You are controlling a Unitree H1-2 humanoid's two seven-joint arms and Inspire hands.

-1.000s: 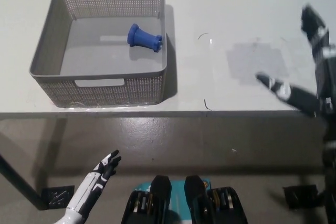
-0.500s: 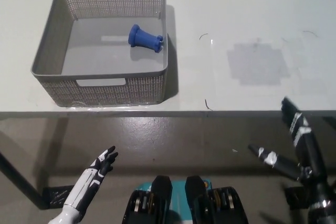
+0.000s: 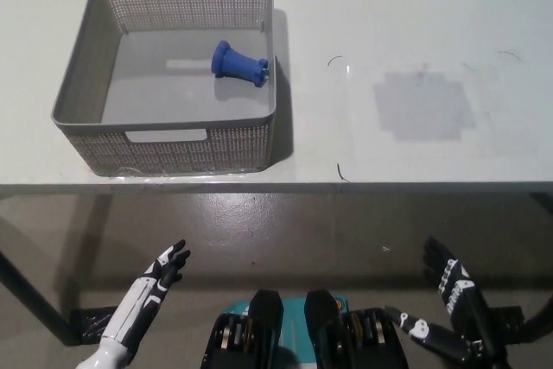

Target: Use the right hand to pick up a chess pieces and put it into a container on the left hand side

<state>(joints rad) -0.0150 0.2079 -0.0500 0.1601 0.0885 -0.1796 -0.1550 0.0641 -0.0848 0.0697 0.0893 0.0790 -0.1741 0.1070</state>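
Note:
A blue chess piece (image 3: 239,63) lies on its side inside the grey mesh basket (image 3: 78,92), toward the basket's right wall. The basket stands on the left part of the white table (image 3: 406,32). My black right hand (image 3: 449,313) hangs below the table's front edge at the lower right, open, fingers spread, holding nothing. My white left hand (image 3: 147,295) rests low at the lower left, also open and below the table edge.
A faint grey square patch (image 3: 425,105) marks the table to the right of the basket. The table's front edge (image 3: 346,185) runs across the middle of the picture, with dark floor beneath it.
My right hand has come down from above the table's right side to below its front edge. The left hand has barely moved. The chess piece stays in the basket.

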